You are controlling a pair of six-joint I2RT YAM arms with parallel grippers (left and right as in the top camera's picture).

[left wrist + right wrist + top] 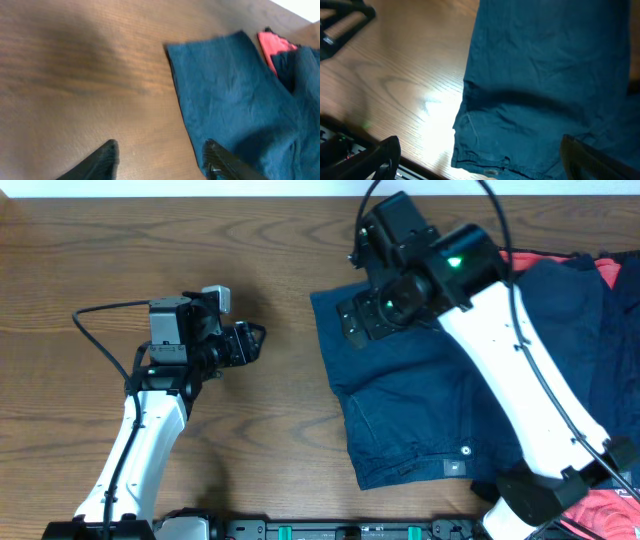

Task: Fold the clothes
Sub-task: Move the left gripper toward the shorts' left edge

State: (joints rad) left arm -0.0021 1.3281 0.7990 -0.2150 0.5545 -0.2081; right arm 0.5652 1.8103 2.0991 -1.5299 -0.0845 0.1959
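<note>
A dark navy garment [420, 400] lies spread flat on the table at centre right, waistband toward the front. My right gripper [354, 320] hovers open above its far left corner. In the right wrist view the jaws [480, 155] are wide apart with the navy cloth [545, 75] below, touching nothing. My left gripper [255, 340] is open and empty over bare wood, just left of the garment. Its jaws [160, 155] show with the navy cloth's edge [230, 95] at the right finger. More navy cloth [590, 330] and coral-red cloth [612, 272] are piled at the right.
The wooden table [100, 240] stretches left of the garment. A coral-red piece [610, 505] lies by the right arm's base at the front right. A black rail with green clips [330, 530] runs along the front edge. A coral-red piece [274, 47] also shows in the left wrist view.
</note>
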